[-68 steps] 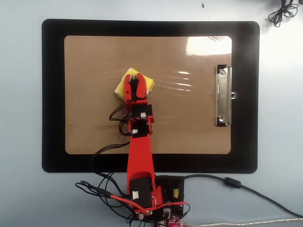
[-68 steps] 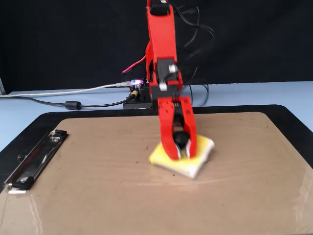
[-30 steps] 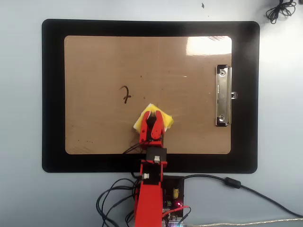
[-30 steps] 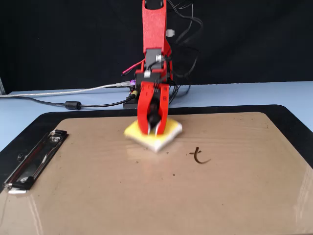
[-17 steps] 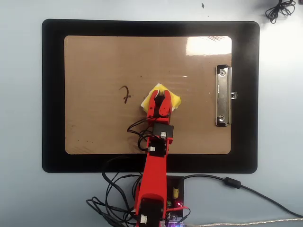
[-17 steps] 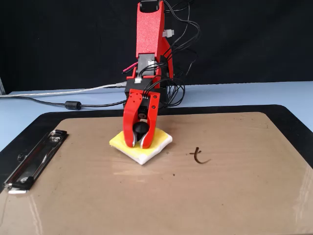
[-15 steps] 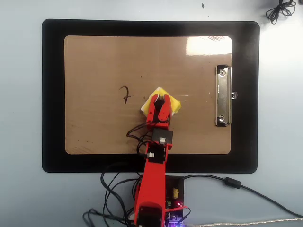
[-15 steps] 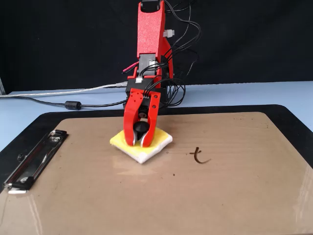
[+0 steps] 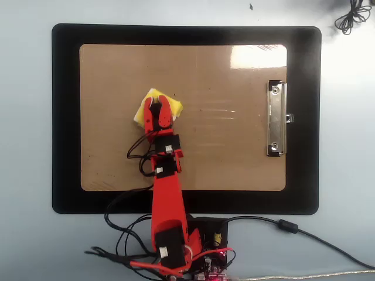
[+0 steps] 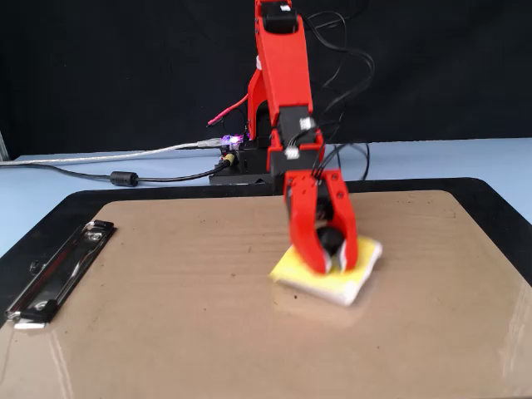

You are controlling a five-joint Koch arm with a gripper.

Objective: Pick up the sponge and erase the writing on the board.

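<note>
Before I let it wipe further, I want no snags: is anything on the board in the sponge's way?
Nothing visible is. The hand grips the sponge on the board, and the brown surface around it lies bare in both views. The only fixture is the metal clip at the short edge on the robot's right, well apart. No writing shows around the sponge.

The arm (image 9: 167,202) is built of bright red plastic links, boxy and flat-sided, with black servo blocks set between them. The red two-fingered hand (image 10: 331,259) has thick, rounded fingers (image 10: 303,229) with a black part showing between them. Thin black cables (image 9: 137,153) loop loosely beside the wrist and coil around the dark base (image 9: 205,234). Small white connectors (image 10: 304,124) sit on the servos, and a purple light (image 10: 229,140) glows on the base electronics.
</note>
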